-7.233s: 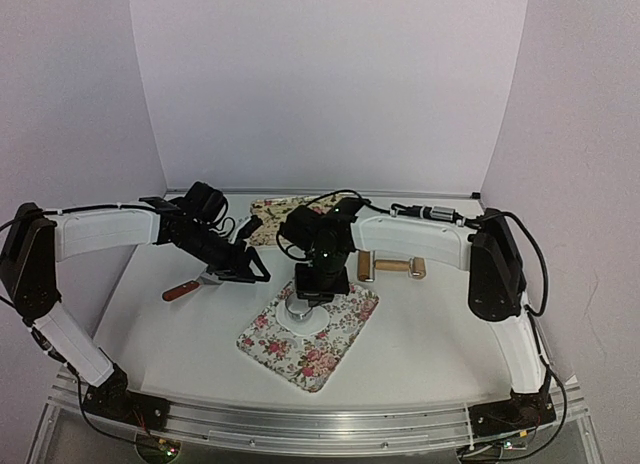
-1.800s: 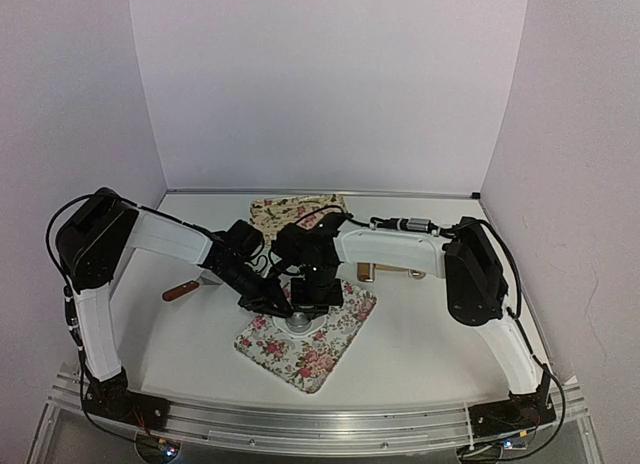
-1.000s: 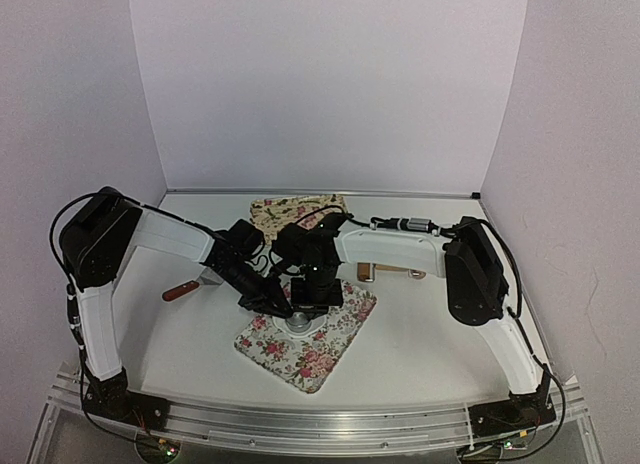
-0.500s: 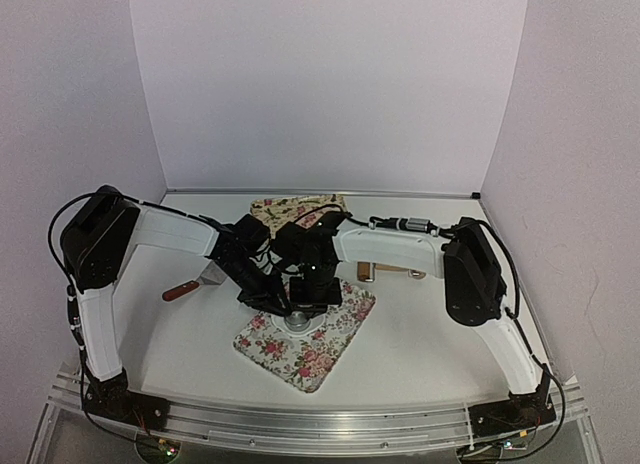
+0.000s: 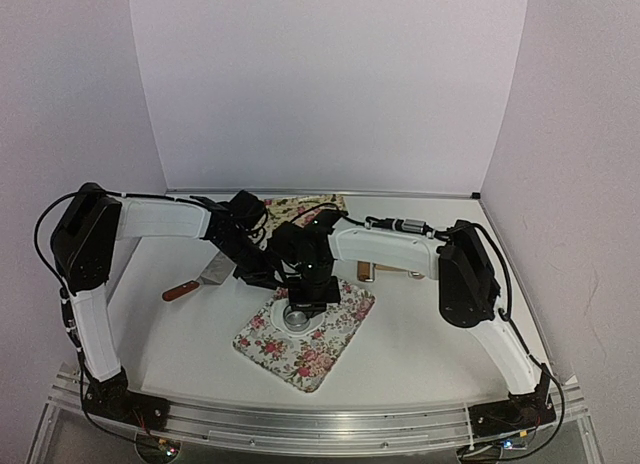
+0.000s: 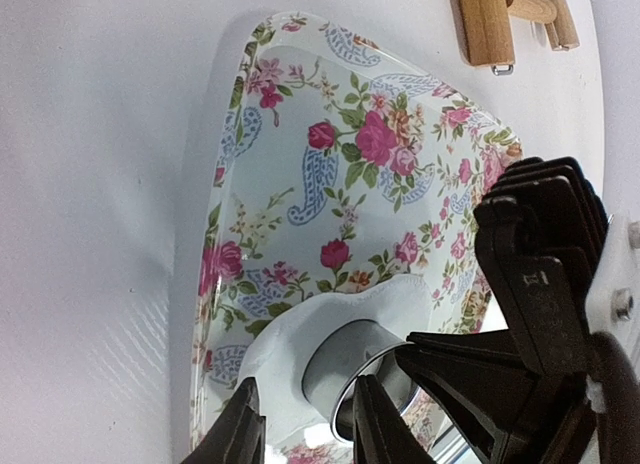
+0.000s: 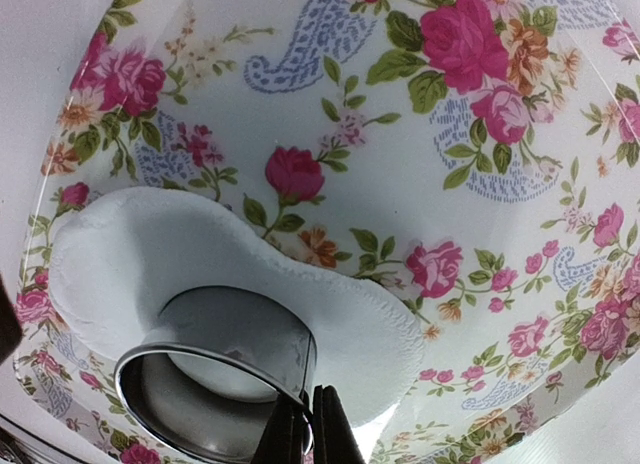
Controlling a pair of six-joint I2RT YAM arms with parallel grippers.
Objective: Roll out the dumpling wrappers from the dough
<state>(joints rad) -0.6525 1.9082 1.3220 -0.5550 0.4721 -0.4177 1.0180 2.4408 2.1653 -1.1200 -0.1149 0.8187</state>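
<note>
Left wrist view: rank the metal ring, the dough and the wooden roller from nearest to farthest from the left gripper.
1. metal ring, straight ahead of the left gripper, standing on the dough.
2. dough, under the ring on the tray; too close to the ring to call between them.
3. wooden roller, plainly farthest, off the tray at top right.

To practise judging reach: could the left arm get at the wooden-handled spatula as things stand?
Probably yes: the spatula lies in the open just left of the left gripper, nothing between them.
</note>
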